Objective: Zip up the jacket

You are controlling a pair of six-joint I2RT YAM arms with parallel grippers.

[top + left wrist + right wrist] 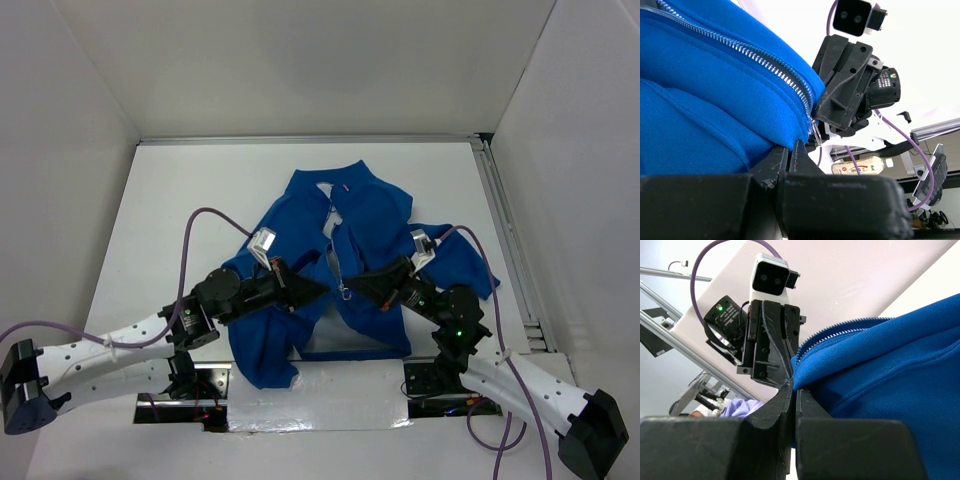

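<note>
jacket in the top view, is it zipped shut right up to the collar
No, the jacket gapes open below the collar, with white showing between its front edges.

A white counter (180, 200) sits boxed in by plain white boards. A back wall (310, 60) rises from the counter's far edge, a left panel (50, 150) and a right panel (590, 150) from its sides. A metal rail (508, 240) runs along the counter's right edge. The light is even, and the shadows are faint.
</note>
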